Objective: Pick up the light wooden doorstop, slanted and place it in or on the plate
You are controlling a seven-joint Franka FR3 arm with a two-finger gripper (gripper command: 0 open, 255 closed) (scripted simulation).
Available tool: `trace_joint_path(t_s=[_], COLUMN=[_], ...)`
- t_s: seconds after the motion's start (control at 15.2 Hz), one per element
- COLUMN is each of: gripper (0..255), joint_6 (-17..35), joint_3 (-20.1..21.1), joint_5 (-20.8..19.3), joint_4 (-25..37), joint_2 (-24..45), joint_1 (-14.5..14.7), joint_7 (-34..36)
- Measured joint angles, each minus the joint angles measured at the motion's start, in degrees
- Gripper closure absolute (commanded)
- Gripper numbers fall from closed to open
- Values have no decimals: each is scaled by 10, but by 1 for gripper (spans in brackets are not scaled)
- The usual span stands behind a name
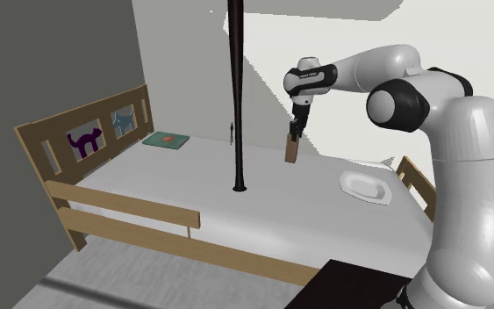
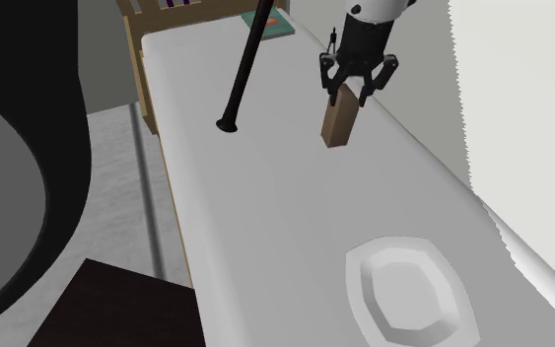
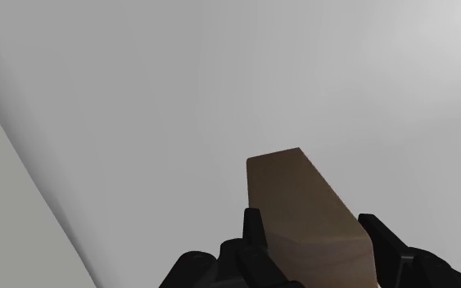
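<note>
A brown wooden doorstop (image 1: pixel 291 149) hangs above the white bed surface, clasped at its upper end by my black gripper (image 1: pixel 294 132). From the second exterior view the doorstop (image 2: pixel 338 120) points downward under the gripper (image 2: pixel 349 92), lifted off the bed. In the wrist view the wedge (image 3: pixel 302 209) sits between the two fingers (image 3: pixel 255 233), which press its sides. The white plate (image 1: pixel 365 186) lies on the bed toward the shoulder view's right, apart from the gripper; the plate (image 2: pixel 410 293) shows near the second exterior view's bottom.
A black pole (image 1: pixel 238 97) stands upright on the bed, to the left of the gripper in the shoulder view. A green book (image 1: pixel 167 140) lies near the wooden headboard (image 1: pixel 82 145). A wooden rail (image 1: pixel 122 206) runs along the bed's near side.
</note>
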Motion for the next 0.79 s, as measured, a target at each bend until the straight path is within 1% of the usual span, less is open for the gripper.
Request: trace_joint_path(t_s=[0.13, 0.26, 0.59, 0.79], gripper=[255, 255, 255, 255], joint_6=[-14, -13, 8, 25], joint_3=[-1, -5, -22, -35], joint_5=[-1, -4, -16, -24], joint_4=[11, -10, -103, -158], joint_2=[-4, -23, -96, -136], joint_1=[0, -5, -22, -37], joint_7=[1, -10, -46, -76])
